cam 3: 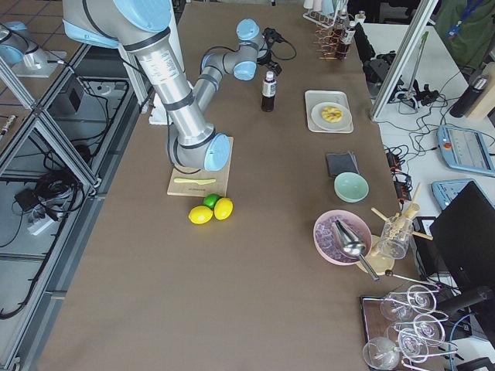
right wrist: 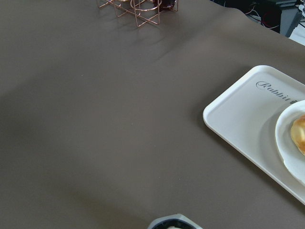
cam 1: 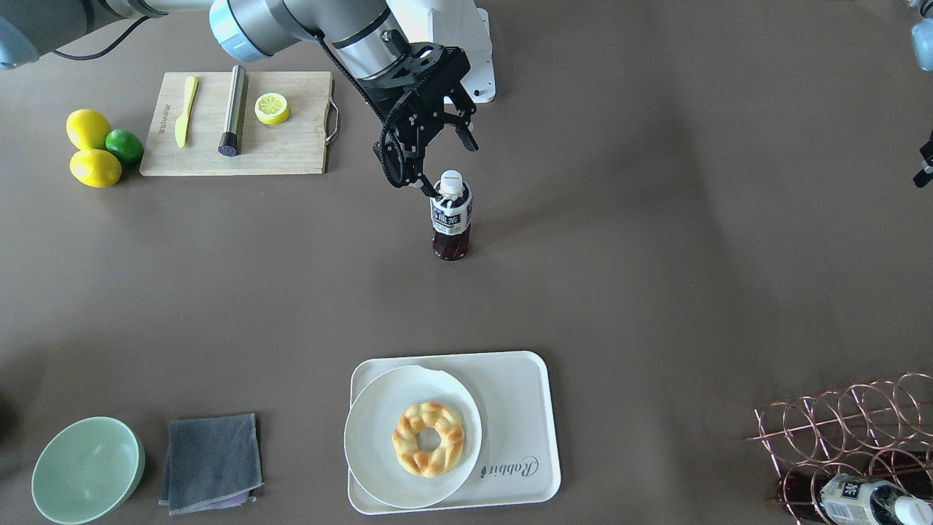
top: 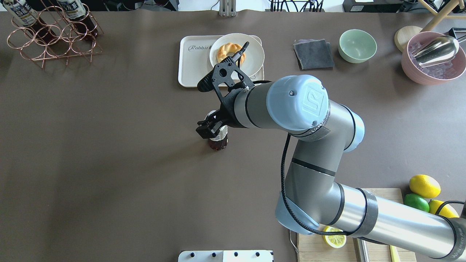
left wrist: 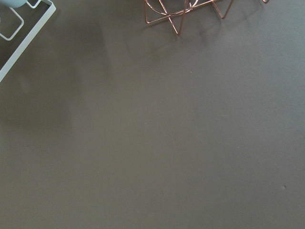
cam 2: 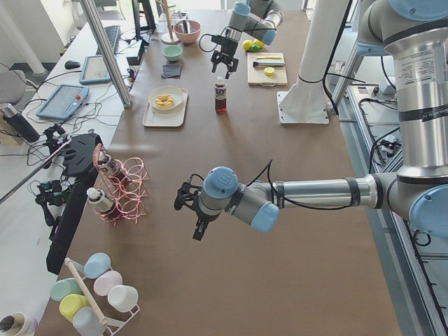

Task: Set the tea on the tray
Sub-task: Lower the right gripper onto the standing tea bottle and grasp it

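Exterior front-facing view: the tea [cam 1: 451,222] stands upright on the table [cam 1: 656,277] just above frame centre, well apart from the tray [cam 1: 521,415] at lower centre. The right gripper [cam 1: 446,165] hangs over its white cap with its fingers spread wide. One fingertip [cam 1: 423,189] is at the bottle's shoulder, the other higher and clear. Whether the left gripper [cam 2: 189,204] is spread, I cannot tell.

Bright, even light from overhead, soft shadows, sharp focus throughout.
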